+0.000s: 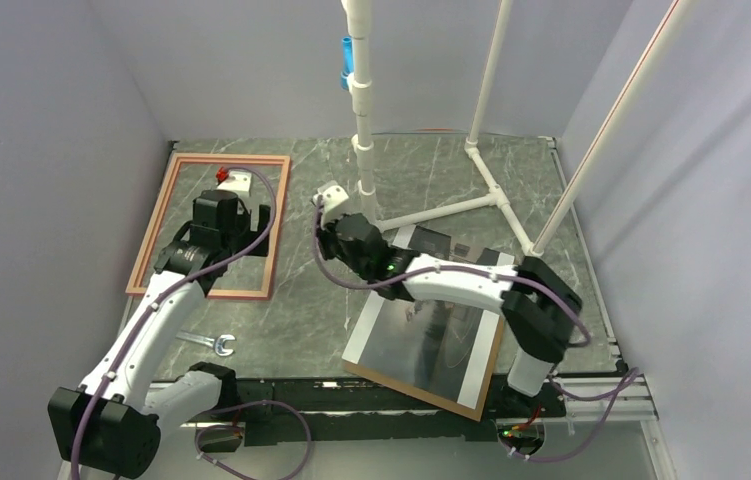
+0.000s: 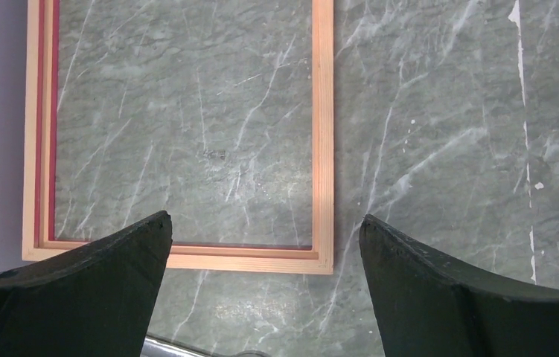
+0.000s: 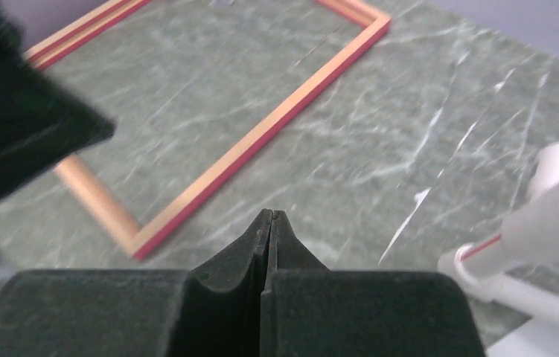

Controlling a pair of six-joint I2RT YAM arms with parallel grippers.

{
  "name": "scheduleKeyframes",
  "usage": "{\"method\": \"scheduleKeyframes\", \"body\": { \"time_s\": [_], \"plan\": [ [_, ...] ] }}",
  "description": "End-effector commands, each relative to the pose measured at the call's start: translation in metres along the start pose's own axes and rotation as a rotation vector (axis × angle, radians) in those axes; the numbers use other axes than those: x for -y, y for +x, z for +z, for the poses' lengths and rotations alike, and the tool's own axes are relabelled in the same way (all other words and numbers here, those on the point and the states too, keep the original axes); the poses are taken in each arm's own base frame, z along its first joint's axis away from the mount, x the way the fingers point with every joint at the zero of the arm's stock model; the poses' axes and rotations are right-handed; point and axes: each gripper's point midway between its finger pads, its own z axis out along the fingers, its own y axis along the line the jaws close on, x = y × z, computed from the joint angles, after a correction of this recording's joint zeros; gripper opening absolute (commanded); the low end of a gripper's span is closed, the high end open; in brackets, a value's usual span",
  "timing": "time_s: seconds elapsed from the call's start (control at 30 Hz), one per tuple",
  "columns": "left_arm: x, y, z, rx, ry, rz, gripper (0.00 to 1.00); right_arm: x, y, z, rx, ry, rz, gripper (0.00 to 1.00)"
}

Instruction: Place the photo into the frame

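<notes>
Hiding the photo's [image 1: 421, 345] far part, the arm [image 1: 451, 283] bears a closed right pincer [image 3: 271, 216]; left pincer [image 2: 265, 218] gapes.

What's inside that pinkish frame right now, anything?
Empty. The frame lies flat with only the bare marble table showing through it; the photo lies apart, outside it.

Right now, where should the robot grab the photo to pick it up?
Probably the photo's near right corner, on the white band, coming in from the table's near edge. It lies flat on a brown board, so nothing sticks up to pinch from above, but that corner seems to hang past the table edge. The right end effector, shut now, would have to open first.
</notes>
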Motion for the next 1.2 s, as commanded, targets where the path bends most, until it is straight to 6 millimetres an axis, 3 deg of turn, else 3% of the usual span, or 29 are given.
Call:
{"method": "scheduleKeyframes", "body": {
  "time_s": [0.0, 0.2, 0.3, 0.43, 0.63, 0.9, 1.17],
  "plan": [
    [-0.008, -0.007, 0.000, 0.026, -0.019, -0.056, 1.00, 0.038, -0.062, 0.034, 0.199, 0.267, -0.010, 0.00],
    [-0.010, -0.005, 0.003, 0.011, -0.003, -0.079, 0.99, 0.081, -0.040, 0.066, 0.112, 0.497, -0.094, 0.00],
    [-0.013, -0.004, 0.003, 0.012, -0.012, -0.083, 0.99, 0.111, -0.031, 0.065, 0.089, 0.545, -0.034, 0.00],
    [-0.012, -0.003, 0.004, 0.008, -0.006, -0.083, 0.99, 0.156, -0.018, 0.053, 0.056, 0.627, 0.038, 0.00],
    [-0.011, -0.004, 0.004, 0.008, 0.002, -0.085, 0.99, 0.207, -0.018, 0.024, 0.066, 0.773, 0.039, 0.00],
    [-0.010, -0.003, 0.005, 0.006, 0.006, -0.084, 0.99, 0.257, -0.015, -0.011, 0.075, 0.973, 0.085, 0.00],
    [-0.010, -0.002, 0.005, 0.004, 0.009, -0.081, 0.99, 0.294, -0.012, -0.023, 0.063, 1.021, 0.121, 0.00]
  ]
}}
